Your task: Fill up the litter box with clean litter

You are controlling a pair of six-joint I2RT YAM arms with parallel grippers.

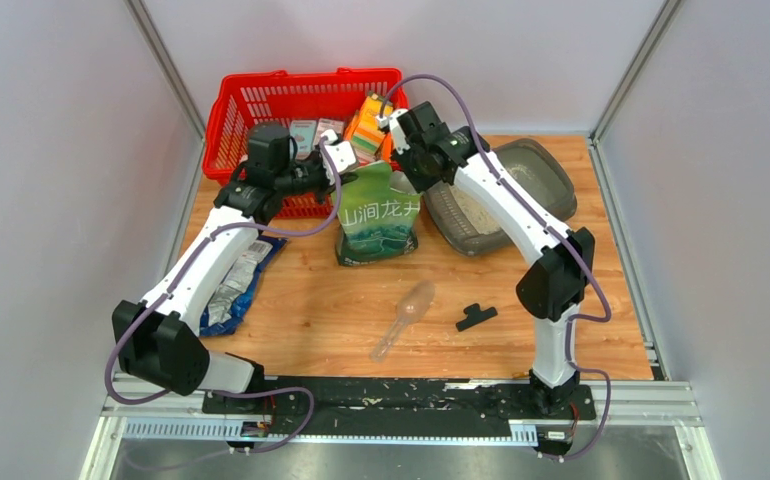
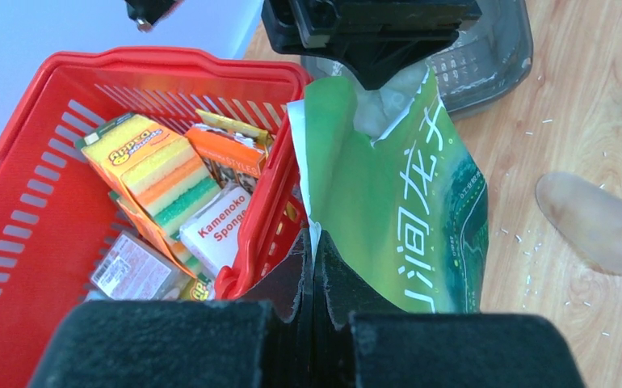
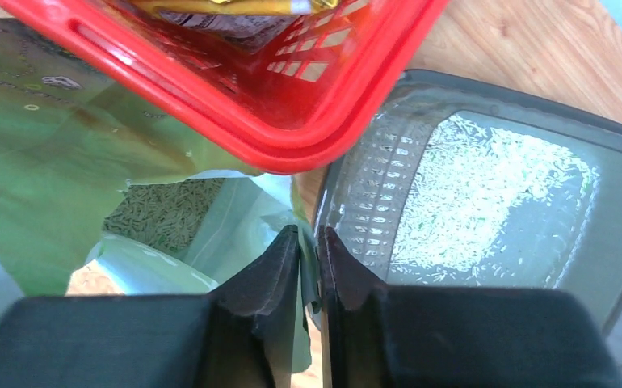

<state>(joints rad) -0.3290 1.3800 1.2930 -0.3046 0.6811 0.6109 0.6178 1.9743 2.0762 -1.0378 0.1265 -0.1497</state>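
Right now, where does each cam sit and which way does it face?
Top external: above, behind the bases, looking down at the table; both arms show.
Left wrist: faces past left gripper, pinching green pouch, to red basket.
Right wrist: faces past right gripper, on pouch's other edge, down into litter box.
Shared: pouch, basket, litter box.

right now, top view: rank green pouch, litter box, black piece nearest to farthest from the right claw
1. green pouch, pinched in the right claw
2. litter box, just to its right
3. black piece, well below, toward the view's bottom
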